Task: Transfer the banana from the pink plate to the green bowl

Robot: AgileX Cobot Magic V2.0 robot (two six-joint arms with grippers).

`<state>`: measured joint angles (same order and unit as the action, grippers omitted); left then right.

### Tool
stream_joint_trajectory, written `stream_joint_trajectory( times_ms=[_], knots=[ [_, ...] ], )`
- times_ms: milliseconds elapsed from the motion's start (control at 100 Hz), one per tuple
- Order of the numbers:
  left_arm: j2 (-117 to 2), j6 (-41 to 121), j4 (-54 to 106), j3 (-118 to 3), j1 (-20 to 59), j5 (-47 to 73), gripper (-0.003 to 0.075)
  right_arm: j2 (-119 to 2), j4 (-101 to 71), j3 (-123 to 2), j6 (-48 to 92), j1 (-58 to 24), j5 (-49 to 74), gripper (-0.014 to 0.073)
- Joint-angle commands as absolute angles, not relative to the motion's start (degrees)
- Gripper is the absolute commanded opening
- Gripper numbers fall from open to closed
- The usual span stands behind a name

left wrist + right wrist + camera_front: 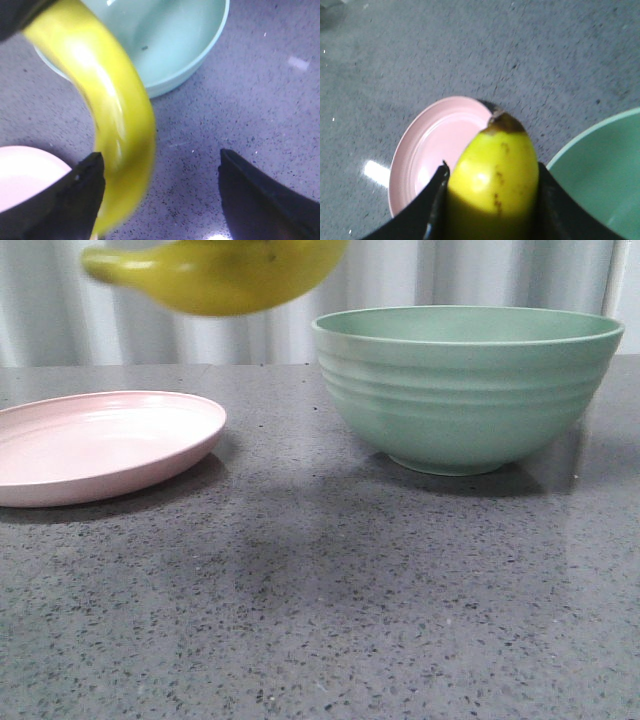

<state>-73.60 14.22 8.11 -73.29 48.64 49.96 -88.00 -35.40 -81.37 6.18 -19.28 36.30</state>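
The banana (215, 275) hangs in the air at the top of the front view, above the table between the pink plate (100, 445) and the green bowl (465, 390). My right gripper (492, 175) is shut on the banana (495, 165), its dark stem tip pointing away, with the plate (427, 142) below it and the bowl's rim (600, 165) beside it. My left gripper (160, 156) is open with its jaws wide apart. The blurred banana (110, 115) passes close by one of its fingers (80, 190). The bowl (170, 45) is empty.
The grey speckled tabletop (320, 600) spreads in front of the plate and bowl. A pale curtain (520, 275) hangs behind. A dark shape (15, 15) covers the far end of the banana in the left wrist view.
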Motion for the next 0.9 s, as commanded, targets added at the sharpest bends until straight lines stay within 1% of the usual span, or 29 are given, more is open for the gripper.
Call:
stream_joint_trajectory(
  times_ms=[0, 150, 270, 340, 440, 510, 560, 750, 890],
  knots=[
    [-70.70, 14.21, 8.51, -75.51, 49.06, 47.62, 0.0442, -85.46, -35.76, -84.86, 6.68, -16.07, 32.64, -0.0059],
    [-69.81, 14.21, 8.39, -75.51, 49.06, 47.62, 0.0442, -85.46, -33.87, -85.39, 6.68, -9.17, 32.52, -0.0056],
    [-69.72, 14.21, 8.39, -75.51, 49.06, 47.25, 0.0442, -85.46, -30.47, -85.39, 6.68, -5.42, 32.52, -0.0006],
    [-69.72, 14.21, 8.39, -75.51, 49.06, 47.25, 0.0442, -85.46, -29.66, -85.39, 6.68, -4.31, 32.52, 0.0062],
    [-69.72, 14.21, 8.39, -75.51, 49.06, 47.14, 0.0442, -85.57, -27.97, -85.39, 6.68, -4.31, 32.52, 0.0192],
    [-69.72, 14.21, 8.39, -75.51, 49.06, 46.90, 0.0442, -85.66, -27.95, -85.39, 6.68, -4.41, 32.52, 0.0245],
    [-69.72, 14.21, 8.39, -75.51, 49.06, 46.76, 0.0442, -85.66, -27.95, -85.39, 6.68, -4.41, 32.52, 0.0257],
    [-69.72, 13.48, 8.39, -75.51, 49.06, 46.76, 0.0442, -85.66, -27.16, -85.39, 6.68, -4.41, 33.40, 0.0259],
    [-69.72, 13.25, 8.49, -75.51, 49.06, 46.76, 0.0442, -85.66, -26.94, -85.39, 6.68, -4.41, 34.52, 0.0324]
  ],
)
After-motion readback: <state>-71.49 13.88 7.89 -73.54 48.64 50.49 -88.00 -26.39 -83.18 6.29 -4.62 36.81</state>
